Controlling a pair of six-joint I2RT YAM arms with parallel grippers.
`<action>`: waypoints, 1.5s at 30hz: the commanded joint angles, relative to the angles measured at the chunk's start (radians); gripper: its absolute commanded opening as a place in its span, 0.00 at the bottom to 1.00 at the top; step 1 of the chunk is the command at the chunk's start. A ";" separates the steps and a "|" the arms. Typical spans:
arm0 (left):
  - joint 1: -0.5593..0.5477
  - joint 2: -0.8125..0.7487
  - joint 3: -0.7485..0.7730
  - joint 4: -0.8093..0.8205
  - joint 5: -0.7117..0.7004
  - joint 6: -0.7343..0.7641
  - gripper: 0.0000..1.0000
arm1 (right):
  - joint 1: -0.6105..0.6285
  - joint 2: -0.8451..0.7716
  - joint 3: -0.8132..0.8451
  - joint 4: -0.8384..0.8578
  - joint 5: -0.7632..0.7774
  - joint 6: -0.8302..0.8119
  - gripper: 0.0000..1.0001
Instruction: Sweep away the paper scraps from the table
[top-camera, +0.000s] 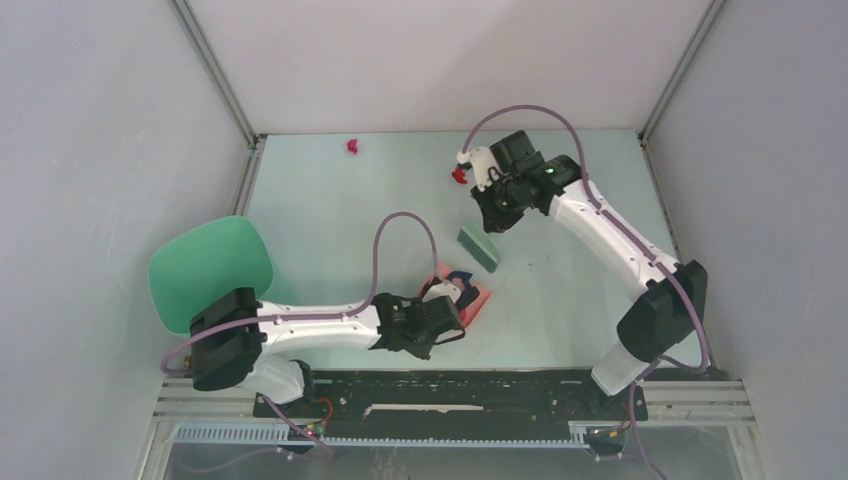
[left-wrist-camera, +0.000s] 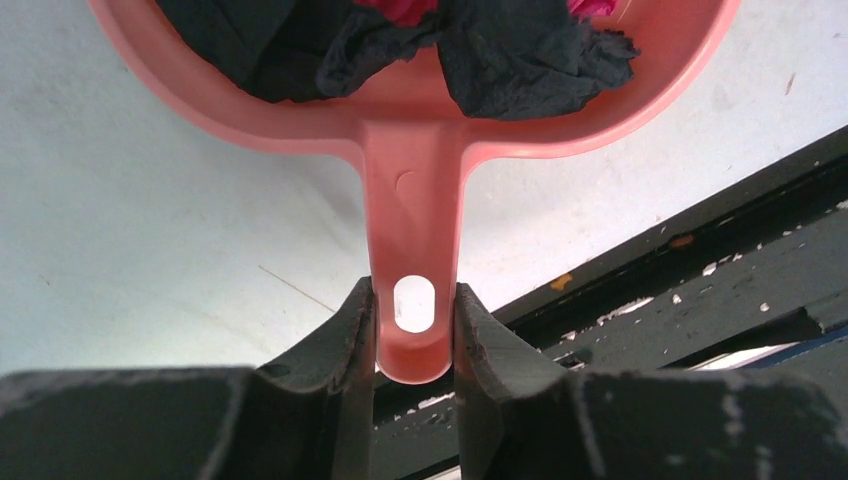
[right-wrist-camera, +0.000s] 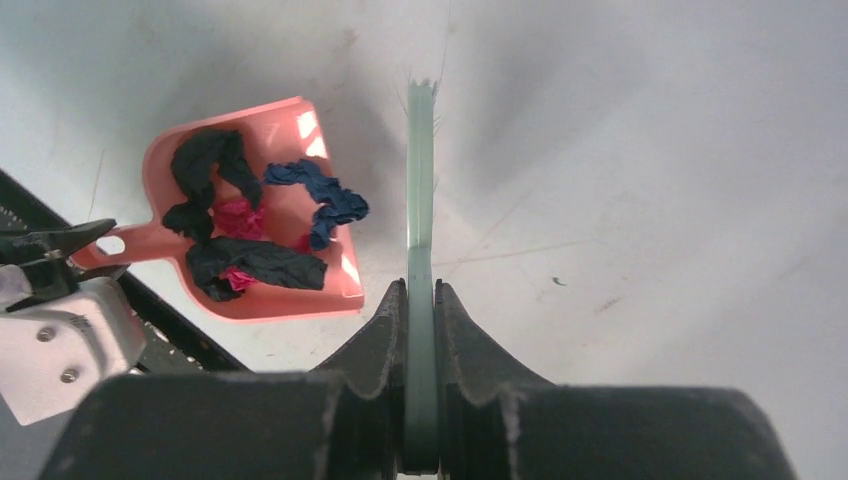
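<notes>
My left gripper (top-camera: 445, 305) is shut on the handle of the pink dustpan (top-camera: 478, 298), which lies on the table (top-camera: 330, 230) near the front. The grip shows in the left wrist view (left-wrist-camera: 413, 320) on the handle (left-wrist-camera: 410, 220). Black (right-wrist-camera: 255, 262), dark blue (right-wrist-camera: 330, 195) and magenta (right-wrist-camera: 235, 215) paper scraps lie in the pan (right-wrist-camera: 290, 300). My right gripper (right-wrist-camera: 421, 300) is shut on the green brush (right-wrist-camera: 421, 180), held just beyond the pan (top-camera: 478, 248). A red scrap (top-camera: 352, 146) lies at the table's far edge. Another red bit (top-camera: 459, 175) shows beside the right wrist.
A darker green round bin (top-camera: 210, 270) stands off the table's left edge. Metal frame rails (top-camera: 245, 190) border the table. The black base rail (left-wrist-camera: 700, 260) runs along the near edge, close to the dustpan handle. Grey walls enclose the cell.
</notes>
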 joint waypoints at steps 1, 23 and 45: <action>-0.010 -0.043 -0.020 0.094 -0.078 0.027 0.00 | -0.104 -0.115 -0.016 0.016 0.018 -0.010 0.00; 0.000 -0.078 0.063 -0.065 -0.166 -0.147 0.00 | -0.592 -0.436 -0.642 0.263 -0.434 0.090 0.00; 0.075 -0.417 0.218 -0.498 -0.350 -0.340 0.00 | -0.589 -0.355 -0.663 0.268 -0.398 0.051 0.00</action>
